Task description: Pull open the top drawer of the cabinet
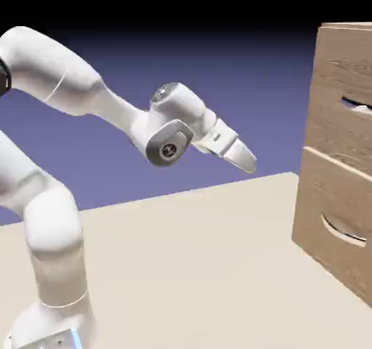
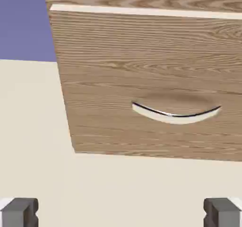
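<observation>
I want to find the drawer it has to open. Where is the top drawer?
In the exterior view the top drawer is at the right edge, in the upper half of the cabinet, above the lower drawer and well away from the robot's hand.

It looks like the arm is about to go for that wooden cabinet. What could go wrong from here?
1. The hand view shows the lower drawer's handle right of centre, so the gripper might head for that drawer instead of the top drawer.
2. The gripper hangs well short of the cabinet and below the top handle; if it goes in without rising, it could hit the wood.
3. The handles are thin and curved, so the open gripper could slip off.
</observation>
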